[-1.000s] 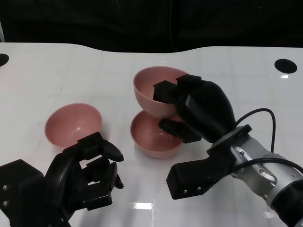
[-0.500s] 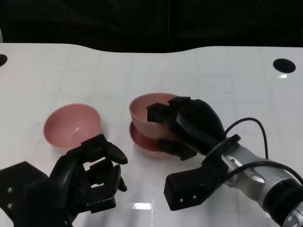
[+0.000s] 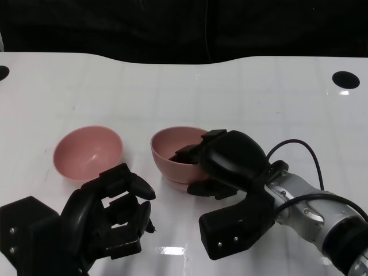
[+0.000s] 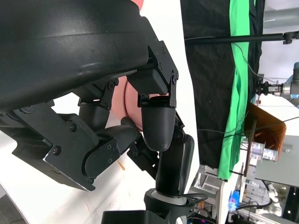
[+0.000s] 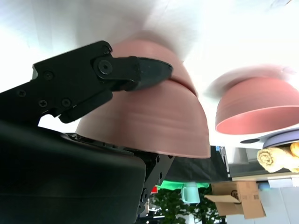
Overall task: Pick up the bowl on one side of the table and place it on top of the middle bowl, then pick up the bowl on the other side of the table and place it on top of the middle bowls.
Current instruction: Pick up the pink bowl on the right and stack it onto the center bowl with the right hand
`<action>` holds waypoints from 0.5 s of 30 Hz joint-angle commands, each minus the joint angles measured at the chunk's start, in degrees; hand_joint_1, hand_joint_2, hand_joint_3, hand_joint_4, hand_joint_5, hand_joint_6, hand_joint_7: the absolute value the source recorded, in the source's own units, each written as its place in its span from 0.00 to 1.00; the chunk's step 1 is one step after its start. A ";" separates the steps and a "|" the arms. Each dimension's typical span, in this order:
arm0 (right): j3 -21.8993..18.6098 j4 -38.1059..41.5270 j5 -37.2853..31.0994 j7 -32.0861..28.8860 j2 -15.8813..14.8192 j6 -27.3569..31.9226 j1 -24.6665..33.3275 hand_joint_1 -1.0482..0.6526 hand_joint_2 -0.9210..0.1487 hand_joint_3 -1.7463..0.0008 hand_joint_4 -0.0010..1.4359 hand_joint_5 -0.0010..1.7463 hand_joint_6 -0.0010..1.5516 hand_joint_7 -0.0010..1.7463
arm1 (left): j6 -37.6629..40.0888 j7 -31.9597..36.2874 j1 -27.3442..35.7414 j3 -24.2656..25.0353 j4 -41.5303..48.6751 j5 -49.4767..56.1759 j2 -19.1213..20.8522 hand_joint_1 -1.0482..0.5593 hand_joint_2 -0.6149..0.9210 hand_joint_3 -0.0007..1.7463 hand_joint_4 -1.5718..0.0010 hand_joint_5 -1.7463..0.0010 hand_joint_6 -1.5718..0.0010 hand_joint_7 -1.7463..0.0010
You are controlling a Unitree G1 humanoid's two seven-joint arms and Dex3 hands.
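Right hand [image 3: 221, 164]: grips the rim of the upper pink bowl [image 3: 172, 150], fingers inside and outside its wall.
Upper pink bowl: nested in the middle bowl [image 3: 184, 179]; not let go.
Left hand [image 3: 112, 210]: curled in, holding nothing.
Left-side bowl [image 3: 87, 153]: on the white table [image 3: 276, 98], untouched.
Progress: first stack nearly done; second bowl remains.

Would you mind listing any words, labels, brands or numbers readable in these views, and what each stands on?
None can be read.
Bowls, left bowl, table and both hands, left and right: no markings.
Cardboard box in the right wrist view: too blurred to tell.
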 commanded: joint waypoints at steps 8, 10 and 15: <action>0.06 -3.69 0.11 2.19 -2.55 1.63 2.69 0.15 0.00 0.76 0.06 0.16 0.16 0.00 | -0.36 -0.01 -0.03 0.24 0.11 0.55 0.97 0.60 0.68 0.71 0.54 0.03 0.51 0.21; 0.14 -4.41 0.09 2.70 -2.96 1.87 3.02 0.14 0.00 0.75 0.04 0.16 0.15 0.00 | -0.24 -0.08 -0.05 0.28 0.11 0.34 0.93 0.60 0.68 0.72 0.54 0.03 0.51 0.21; -0.25 -6.85 0.42 3.92 -3.79 2.48 4.14 0.11 0.00 0.73 0.02 0.17 0.13 0.00 | 0.05 -0.21 -0.05 0.39 0.11 0.00 0.98 0.61 0.68 0.72 0.54 0.03 0.51 0.21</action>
